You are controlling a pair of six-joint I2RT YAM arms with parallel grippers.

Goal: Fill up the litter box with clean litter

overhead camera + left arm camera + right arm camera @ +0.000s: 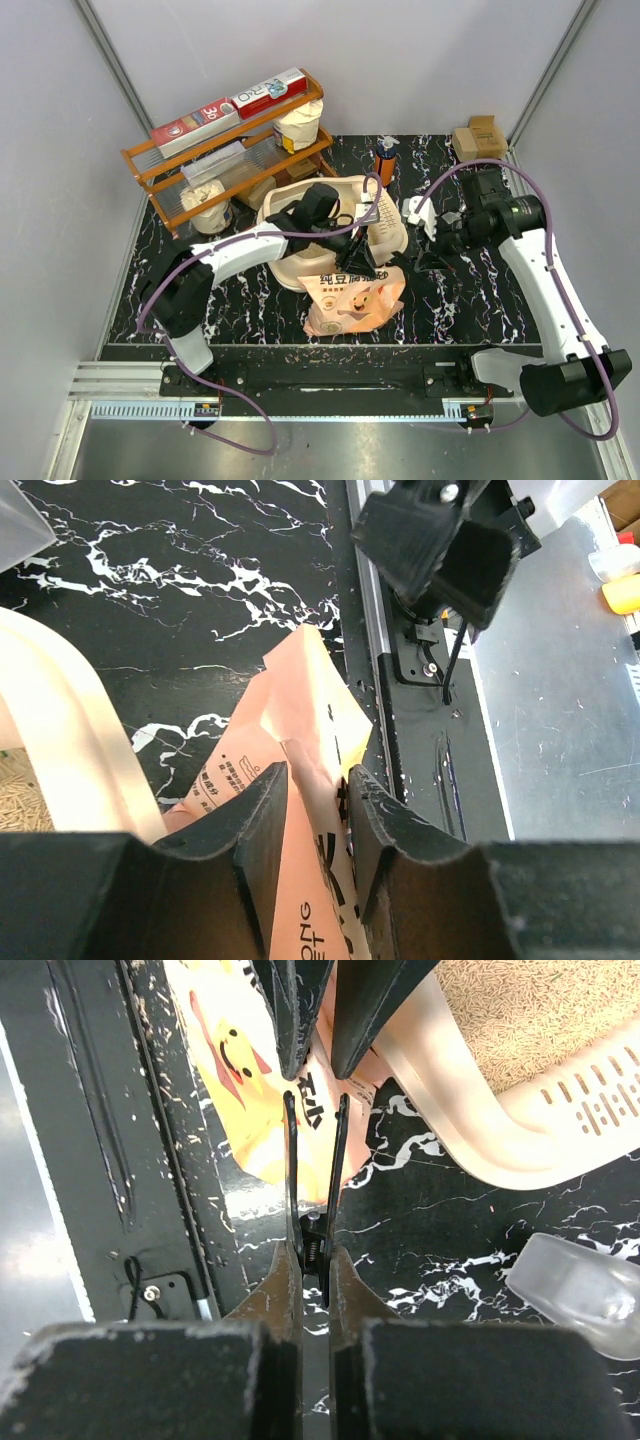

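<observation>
The cream litter box stands mid-table and holds tan litter; its slotted end faces right. The peach-orange litter bag stands against the box's near rim. My left gripper is shut on the bag's top edge, and the box rim shows beside it. My right gripper is shut on a black spring clip, squeezing its handles. The clip's two thin arms stand apart, reaching toward the bag just below the left fingers.
An orange wooden rack with boxes and sacks stands at the back left. An orange bottle and a cardboard box stand at the back. A clear plastic piece lies right of the litter box.
</observation>
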